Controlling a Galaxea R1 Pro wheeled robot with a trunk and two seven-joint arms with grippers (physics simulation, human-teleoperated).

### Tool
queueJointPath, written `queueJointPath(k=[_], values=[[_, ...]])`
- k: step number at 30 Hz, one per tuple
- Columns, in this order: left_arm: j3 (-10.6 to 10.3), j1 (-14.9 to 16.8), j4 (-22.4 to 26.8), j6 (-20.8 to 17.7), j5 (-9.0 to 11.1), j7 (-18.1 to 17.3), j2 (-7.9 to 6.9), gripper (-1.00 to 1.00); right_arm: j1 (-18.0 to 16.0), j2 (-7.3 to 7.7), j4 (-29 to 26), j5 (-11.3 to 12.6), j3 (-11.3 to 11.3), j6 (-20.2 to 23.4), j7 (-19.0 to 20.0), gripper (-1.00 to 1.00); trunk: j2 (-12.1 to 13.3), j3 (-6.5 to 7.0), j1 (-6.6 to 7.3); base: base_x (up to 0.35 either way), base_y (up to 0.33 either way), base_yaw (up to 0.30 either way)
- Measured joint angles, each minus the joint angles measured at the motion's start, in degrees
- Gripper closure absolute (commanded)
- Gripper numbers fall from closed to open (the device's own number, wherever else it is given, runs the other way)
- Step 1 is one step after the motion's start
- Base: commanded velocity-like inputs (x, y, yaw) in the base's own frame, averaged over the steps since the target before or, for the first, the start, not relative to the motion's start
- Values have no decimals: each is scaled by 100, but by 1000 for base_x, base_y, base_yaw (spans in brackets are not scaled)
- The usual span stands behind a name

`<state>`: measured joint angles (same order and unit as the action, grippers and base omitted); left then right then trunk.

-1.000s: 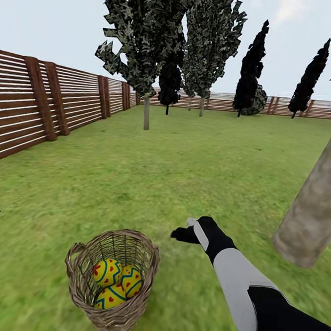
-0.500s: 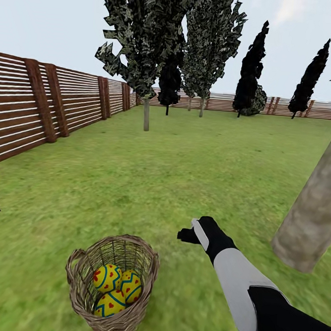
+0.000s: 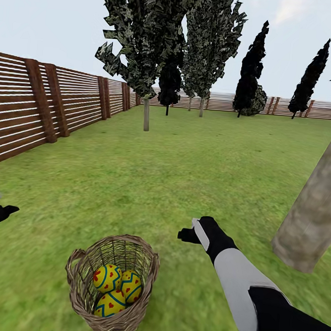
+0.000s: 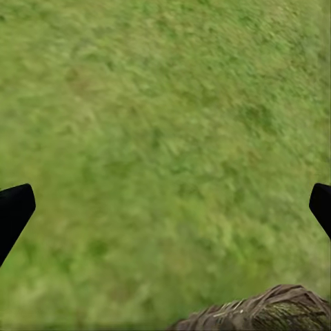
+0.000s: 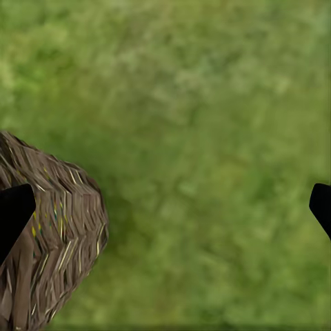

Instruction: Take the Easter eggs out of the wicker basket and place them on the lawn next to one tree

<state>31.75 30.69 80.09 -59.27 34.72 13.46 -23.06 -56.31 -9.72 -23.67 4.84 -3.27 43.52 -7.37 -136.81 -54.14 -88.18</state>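
Note:
The wicker basket (image 3: 79,278) stands on the lawn (image 3: 184,177) close in front of me, holding three yellow Easter eggs with blue zigzags and red marks (image 3: 108,277) (image 3: 131,286) (image 3: 109,303). My right gripper (image 3: 186,235) hovers over grass to the basket's right, open and empty. In the right wrist view its fingers (image 5: 15,212) stand wide apart beside the basket wall (image 5: 58,241). My left gripper (image 3: 6,211) reaches in from the left edge, open, with the basket rim (image 4: 265,312) at its view's edge. The tree trunk (image 3: 315,207) rises at the right.
A brown slat fence (image 3: 36,105) runs along the left and the far back. A thin-trunked leafy tree (image 3: 146,111) and dark cypress-like trees (image 3: 252,68) stand far off. Open grass lies between basket and trunk.
My left gripper has come further in from the left edge toward the basket. The right gripper has shifted slightly right, and the basket sits a little lower in the picture.

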Motion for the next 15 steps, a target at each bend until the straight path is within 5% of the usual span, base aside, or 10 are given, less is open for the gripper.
queueJointPath(k=[10, 15], values=[[32, -27, 32, -33, -5, 17, -1, -100, 0, 2, 0, 0, 0, 0, -1, -100, 0, 0, 0, 0, 0, -7], [37, -127, 158, -52, -20, 77, 161, -100, 1, 24, 0, 1, -76, 2, -18, -100, 0, 12, 0, 0, 0, -181]])
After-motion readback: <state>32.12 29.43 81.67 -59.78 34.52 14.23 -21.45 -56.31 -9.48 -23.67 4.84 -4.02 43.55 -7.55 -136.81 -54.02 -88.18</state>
